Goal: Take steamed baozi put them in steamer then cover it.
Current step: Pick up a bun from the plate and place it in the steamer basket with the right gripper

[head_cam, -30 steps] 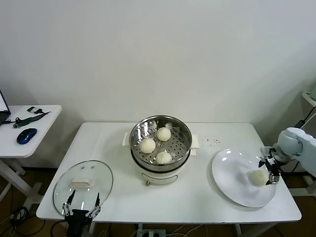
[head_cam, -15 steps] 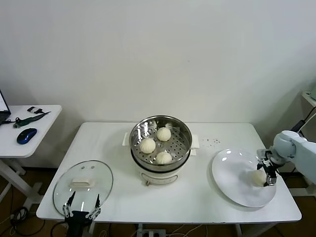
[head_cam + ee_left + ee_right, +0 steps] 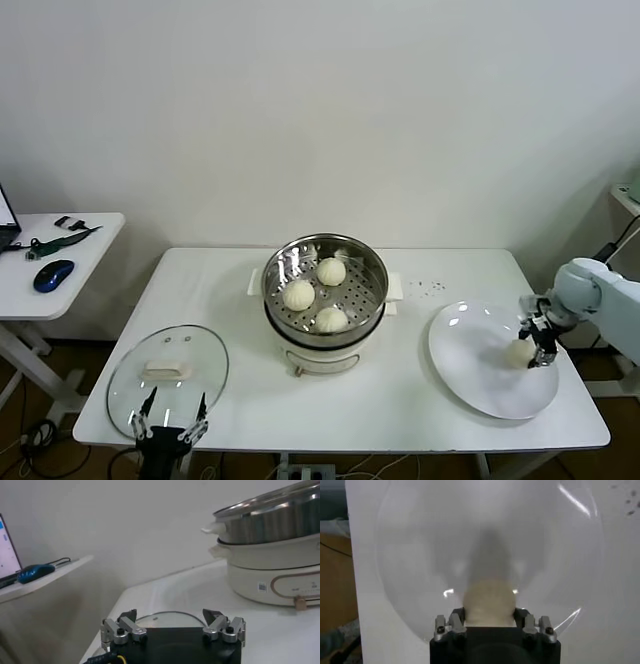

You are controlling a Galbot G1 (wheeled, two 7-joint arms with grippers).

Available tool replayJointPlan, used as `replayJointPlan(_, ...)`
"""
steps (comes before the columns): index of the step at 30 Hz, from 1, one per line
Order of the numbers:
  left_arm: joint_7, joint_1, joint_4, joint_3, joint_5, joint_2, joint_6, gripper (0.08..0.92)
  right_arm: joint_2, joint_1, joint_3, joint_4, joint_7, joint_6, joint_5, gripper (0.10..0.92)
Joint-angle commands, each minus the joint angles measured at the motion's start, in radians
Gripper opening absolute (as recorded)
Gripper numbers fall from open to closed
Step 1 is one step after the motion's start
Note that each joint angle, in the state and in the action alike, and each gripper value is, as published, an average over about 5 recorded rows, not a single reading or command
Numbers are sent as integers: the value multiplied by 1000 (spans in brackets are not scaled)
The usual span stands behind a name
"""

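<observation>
The steel steamer (image 3: 283, 266) stands mid-table on its white pot base, with three steamed baozi (image 3: 299, 294) on its perforated floor. A further baozi (image 3: 518, 351) lies on the white plate (image 3: 470, 350) at the right. My right gripper (image 3: 536, 344) is shut on it. In the right wrist view that baozi (image 3: 489, 601) fills the gap between the right gripper's (image 3: 489, 616) fingers. The glass cover (image 3: 168, 372) lies flat at the front left. My left gripper (image 3: 170, 431) hovers open at its near edge, seen open (image 3: 172, 621) over the cover's rim (image 3: 160, 616).
The white table (image 3: 400, 405) ends just beyond the plate on the right and just in front of the cover. A side table at far left holds a blue mouse (image 3: 53, 274). The steamer's wall (image 3: 272, 522) rises on one side of the left wrist view.
The right gripper's fingers have closed around the baozi on the plate, and hand and baozi have shifted slightly toward the back. The left arm has stayed put.
</observation>
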Motion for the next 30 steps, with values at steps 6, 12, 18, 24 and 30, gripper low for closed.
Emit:
replayJointPlan(6, 0, 8, -9, 28, -3, 4, -10, 823, 210, 672, -509, 18, 34, -94, 524, 637)
replayJointPlan(12, 1, 17, -18, 51, -2, 12, -17, 823, 369, 851, -687, 27, 53, -120, 727, 642)
replayJointPlan(18, 3, 2, -31, 70, -1, 14, -10, 823, 519, 931, -793, 43, 82, -142, 855, 645)
replayJointPlan(24, 5, -10, -31, 79, 1, 20, -13, 823, 636, 863, -786, 28, 173, -204, 947, 645)
replayJointPlan(30, 5, -12, -22, 75, -10, 26, -16, 823, 745, 788, -787, 2, 222, -240, 994, 642)
